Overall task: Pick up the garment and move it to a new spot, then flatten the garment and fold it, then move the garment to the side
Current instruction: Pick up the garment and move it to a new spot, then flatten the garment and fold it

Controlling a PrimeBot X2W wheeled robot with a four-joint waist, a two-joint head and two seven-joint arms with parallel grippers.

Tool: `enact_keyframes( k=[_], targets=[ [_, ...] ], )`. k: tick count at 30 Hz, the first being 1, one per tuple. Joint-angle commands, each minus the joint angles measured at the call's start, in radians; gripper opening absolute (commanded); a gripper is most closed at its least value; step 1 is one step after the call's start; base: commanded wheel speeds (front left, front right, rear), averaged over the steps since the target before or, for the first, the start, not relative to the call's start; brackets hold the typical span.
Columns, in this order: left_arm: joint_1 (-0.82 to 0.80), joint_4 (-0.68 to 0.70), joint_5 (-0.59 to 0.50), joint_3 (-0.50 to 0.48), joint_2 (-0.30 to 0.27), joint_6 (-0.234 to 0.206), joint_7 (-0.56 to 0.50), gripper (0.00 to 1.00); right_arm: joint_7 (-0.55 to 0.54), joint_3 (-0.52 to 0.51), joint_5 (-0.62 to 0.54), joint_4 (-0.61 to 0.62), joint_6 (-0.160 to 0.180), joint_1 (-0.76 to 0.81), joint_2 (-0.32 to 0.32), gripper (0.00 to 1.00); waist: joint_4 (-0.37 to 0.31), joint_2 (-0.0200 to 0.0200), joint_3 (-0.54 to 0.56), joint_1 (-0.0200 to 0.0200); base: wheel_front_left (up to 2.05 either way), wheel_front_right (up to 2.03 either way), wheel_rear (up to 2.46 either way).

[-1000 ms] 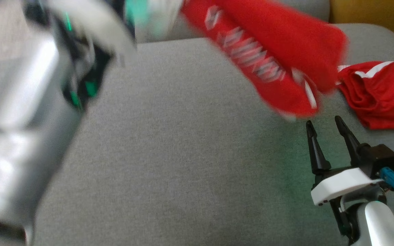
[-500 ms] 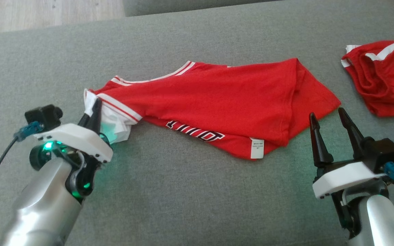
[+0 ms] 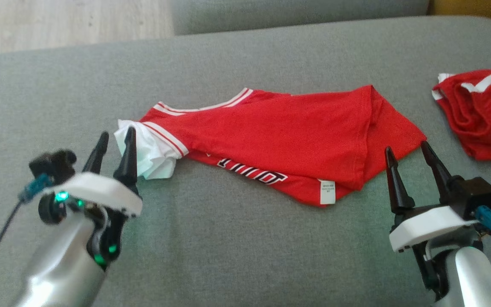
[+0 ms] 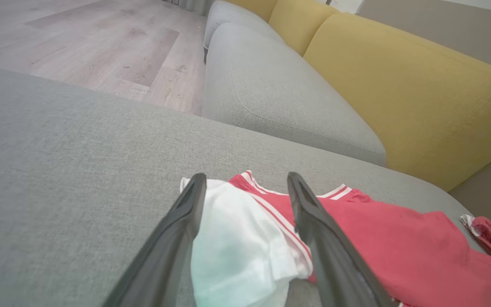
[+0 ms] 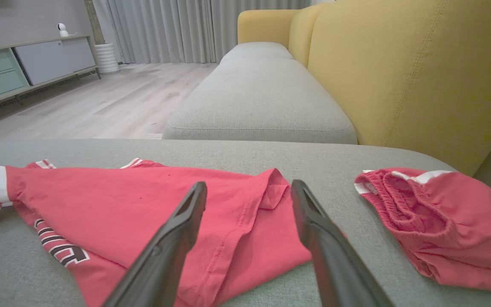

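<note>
- Nearest, the left gripper (image 3: pixel 117 135) sits at lower left, its 2 dark tapered fingers spread wide and clamping nothing — a bunched white sleeve (image 3: pixel 151 157) lies between and just past the tips.
- The right gripper (image 3: pixel 405 147), lower right, is equally wide and empty, its tips just short of the garment's near corner.
- Under both is a grey seat cushion (image 3: pixel 228 247): flat, finely woven, with rounded edges.
- The garment (image 3: pixel 279 132) lies mid-cushion — a red knit jersey, loosely flat and doubled over, with white-striped trim, black-and-white lettering along its near edge and 1 small white label (image 3: pixel 327 192).
- Right of it and apart lies a crumpled red piece (image 3: pixel 480 115) with a gathered waistband.
- Farther off are another grey cushion (image 5: pixel 262 98), a seamed yellow backrest (image 5: pixel 420 76), a pale plank floor (image 3: pixel 70 21), grey curtains (image 5: pixel 164 30) and a low cabinet (image 5: pixel 24 64).
</note>
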State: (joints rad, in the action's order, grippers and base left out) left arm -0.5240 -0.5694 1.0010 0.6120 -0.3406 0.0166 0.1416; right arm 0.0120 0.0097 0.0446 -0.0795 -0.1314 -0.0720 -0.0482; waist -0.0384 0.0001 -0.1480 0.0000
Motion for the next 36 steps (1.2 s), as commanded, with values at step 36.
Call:
enact_keyframes(
  k=[36],
  targets=[
    [0.578, 0.516, -0.25, -0.11, -0.045, -0.287, 0.12, 1.0, 0.033, 0.031, 0.043, 0.05, 0.001, 0.198, -0.002, 1.0, 0.08, -0.0001, 0.185, 0.0, 0.0, 0.0, 0.0]
  ],
)
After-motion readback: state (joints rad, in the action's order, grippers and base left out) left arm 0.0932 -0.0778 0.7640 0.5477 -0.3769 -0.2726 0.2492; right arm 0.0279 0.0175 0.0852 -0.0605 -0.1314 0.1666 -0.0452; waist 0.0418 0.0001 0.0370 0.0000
